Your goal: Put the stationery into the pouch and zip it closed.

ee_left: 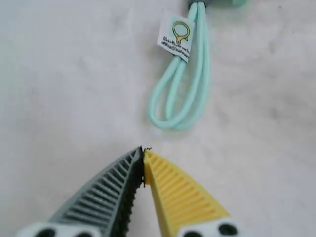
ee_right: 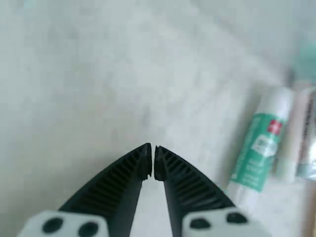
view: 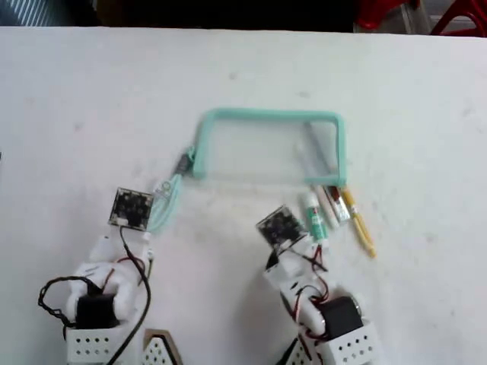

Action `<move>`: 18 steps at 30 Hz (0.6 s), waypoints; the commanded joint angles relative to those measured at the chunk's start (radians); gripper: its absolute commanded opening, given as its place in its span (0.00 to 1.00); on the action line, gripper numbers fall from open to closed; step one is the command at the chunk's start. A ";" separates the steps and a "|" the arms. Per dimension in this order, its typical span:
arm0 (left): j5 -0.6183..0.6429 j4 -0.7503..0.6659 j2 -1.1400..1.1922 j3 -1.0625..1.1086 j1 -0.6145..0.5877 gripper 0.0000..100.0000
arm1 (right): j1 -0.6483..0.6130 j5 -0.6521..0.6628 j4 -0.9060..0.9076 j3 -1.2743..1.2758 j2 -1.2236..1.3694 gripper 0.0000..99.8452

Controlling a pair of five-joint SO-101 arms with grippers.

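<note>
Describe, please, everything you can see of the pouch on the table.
The pouch is a rectangular see-through sleeve edged in mint green, lying flat on the white table. A doubled mint cord loop with a small white tag trails from its left near corner. A glue stick and other stationery lie at its right near corner. Whether the zip is open cannot be told.

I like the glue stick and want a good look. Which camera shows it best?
The right wrist view: the glue stick lies close and large, green label plain. The high view shows it small beside the pouch. The left wrist view looks at the pouch's cord loop.
</note>
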 commanded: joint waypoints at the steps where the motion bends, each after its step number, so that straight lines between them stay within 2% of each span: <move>1: 0.012 0.009 -0.002 -0.081 0.031 0.02 | 0.142 -0.003 -0.153 -0.002 -0.008 0.02; 4: 0.012 0.008 -0.002 -0.124 0.030 0.02 | 0.208 -0.003 -0.239 0.017 -0.008 0.02; 7: 0.003 0.008 -0.002 -0.140 0.030 0.03 | 0.220 -0.003 -0.255 0.017 -0.008 0.02; 11: -0.080 -0.014 -0.002 -0.160 0.030 0.03 | 0.220 0.000 -0.252 0.017 -0.008 0.02; 18: 0.006 -0.066 -0.002 -0.238 0.035 0.03 | 0.240 0.005 -0.309 0.009 -0.008 0.02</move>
